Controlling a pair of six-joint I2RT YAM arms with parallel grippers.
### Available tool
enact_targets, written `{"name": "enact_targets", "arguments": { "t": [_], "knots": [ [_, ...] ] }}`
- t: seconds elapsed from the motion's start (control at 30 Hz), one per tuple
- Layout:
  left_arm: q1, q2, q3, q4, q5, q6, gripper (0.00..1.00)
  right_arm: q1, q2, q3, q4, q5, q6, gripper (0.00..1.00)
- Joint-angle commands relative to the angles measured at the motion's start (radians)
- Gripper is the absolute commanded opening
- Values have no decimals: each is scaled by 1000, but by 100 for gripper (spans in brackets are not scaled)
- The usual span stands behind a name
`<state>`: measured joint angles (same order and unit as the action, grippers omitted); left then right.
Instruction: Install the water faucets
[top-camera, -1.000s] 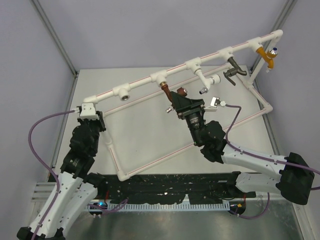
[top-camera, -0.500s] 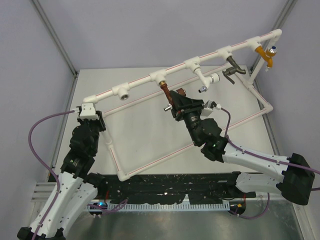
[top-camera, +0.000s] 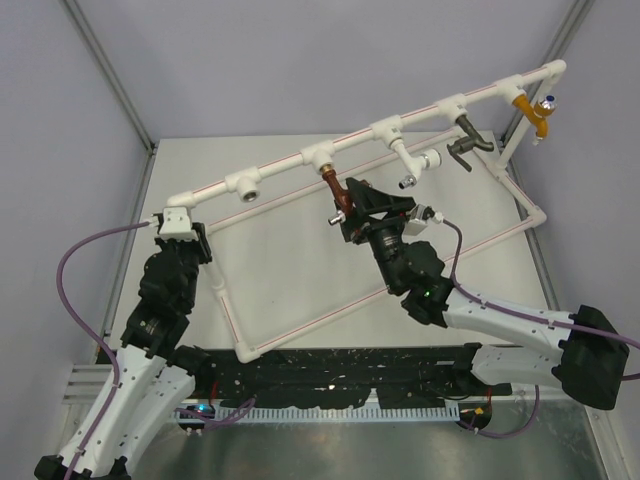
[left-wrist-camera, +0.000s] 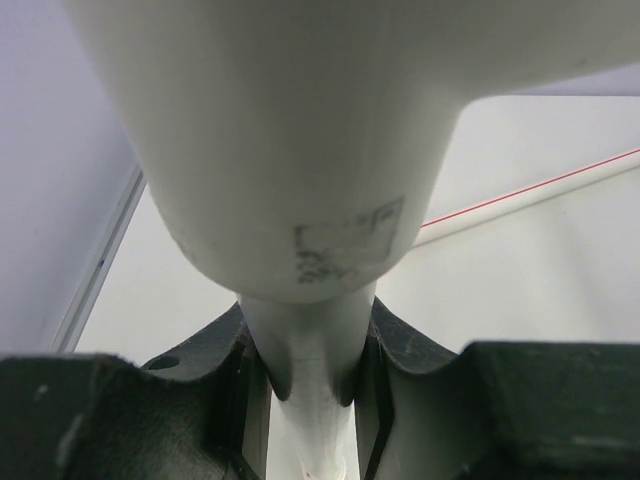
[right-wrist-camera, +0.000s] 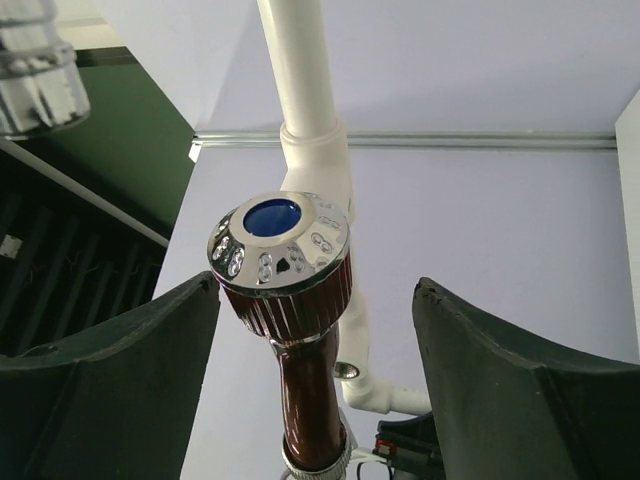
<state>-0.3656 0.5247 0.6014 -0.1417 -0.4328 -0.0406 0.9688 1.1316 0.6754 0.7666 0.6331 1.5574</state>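
Observation:
The water faucet (top-camera: 337, 193), a reddish-brown tap, hangs with its brass end in a tee (top-camera: 320, 158) of the white pipe frame (top-camera: 300, 325). In the right wrist view its dark-red ribbed knob (right-wrist-camera: 283, 262), chrome-topped with a blue cap, stands between my right gripper's fingers (right-wrist-camera: 110, 360) and touches neither. My right gripper (top-camera: 362, 205) (right-wrist-camera: 318, 292) is open around that knob. My left gripper (top-camera: 181, 228) (left-wrist-camera: 310, 350) is shut on the frame's pipe just below the corner elbow (left-wrist-camera: 300, 130).
Further right along the top pipe hang a dark bronze-grey lever tap (top-camera: 466, 146) and an orange tap with a blue knob (top-camera: 537, 108). An open tee socket (top-camera: 246, 187) sits left of the faucet, and a white tap with a chrome spout end right of it. Grey walls enclose the table.
My right gripper has opened and let go of the faucet's knob after turning at the wrist. The faucet stays at the tee. My left gripper has not moved.

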Motion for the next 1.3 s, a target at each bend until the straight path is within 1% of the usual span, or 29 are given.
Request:
{"name": "enact_targets", "arguments": {
  "t": [0.0,0.03,0.13,0.2,0.3,0.33,0.37,0.4,0.43,0.47,0.5,0.53,0.57,0.6,0.63,0.67,0.7,0.73,0.77,0.83,0.87,0.9,1.0,1.07,1.1,1.13,1.17,1.2,1.27],
  "knots": [
    [-12,0,-3,19,49,67,0,1,-46,-22,94,16,-77,85],
    [-12,0,-3,19,49,67,0,1,-55,-36,99,14,-117,88],
    [-13,-2,-3,17,51,67,0,1,-102,-79,125,11,-216,91],
    [-13,0,-2,17,51,67,0,1,-142,-106,129,7,-343,94],
    [-13,1,-2,13,52,67,0,1,-225,-149,117,-4,-508,95],
    [-12,1,0,13,54,67,0,1,-243,-155,100,-13,-614,97],
    [-12,4,1,11,54,67,0,1,-289,-168,83,-22,-661,98],
    [-12,5,1,11,54,67,0,2,-309,-172,38,-42,-771,99],
    [-12,5,0,10,55,67,0,1,-353,-174,-7,-88,-831,98],
    [-13,5,0,10,54,67,0,1,-380,-177,-24,-116,-972,95],
    [-12,5,1,10,55,67,0,1,-418,-183,-62,-172,-1050,95],
    [-12,5,1,8,57,67,0,1,-440,-175,-87,-194,-1157,95],
    [-13,6,1,8,57,67,0,1,-473,-163,-166,-213,-1210,96],
    [-13,6,3,7,57,67,0,1,-483,-134,-214,-223,-1337,95],
    [-13,8,3,7,60,67,0,1,-495,-113,-286,-264,-1420,95],
    [-15,8,3,5,60,67,0,1,-500,-73,-340,-277,-1591,95],
    [-13,6,3,5,63,67,0,1,-501,-51,-439,-305,-1659,95],
    [-13,8,3,4,65,65,0,1,-500,-9,-484,-325,-1826,95],
    [-13,8,5,4,65,65,0,1,-497,7,-566,-352,-1893,95],
    [-13,6,3,2,65,65,0,1,-494,47,-646,-381,-2147,95],
    [-13,8,3,2,65,65,0,5,-492,53,-658,-385,-2201,95],
    [-13,8,3,1,65,65,0,10,-493,56,-683,-398,-2316,96],
    [-13,12,3,-1,62,67,0,54,-480,56,-696,-383,-2500,96],
    [-12,15,1,-1,62,67,0,109,-449,64,-698,-328,-2618,95],
    [-13,17,1,-1,62,67,0,161,-435,64,-675,-259,-2699,95],
    [-13,18,1,-1,60,67,0,182,-405,58,-655,-227,-2737,96],
    [-13,18,3,1,60,65,0,214,-389,49,-586,-175,-2813,95],
    [-13,18,5,-1,62,67,0,225,-365,32,-546,-149,-2841,95],
    [-15,18,3,-1,63,67,0,234,-331,9,-437,-136,-2931,96]
  ]
}}
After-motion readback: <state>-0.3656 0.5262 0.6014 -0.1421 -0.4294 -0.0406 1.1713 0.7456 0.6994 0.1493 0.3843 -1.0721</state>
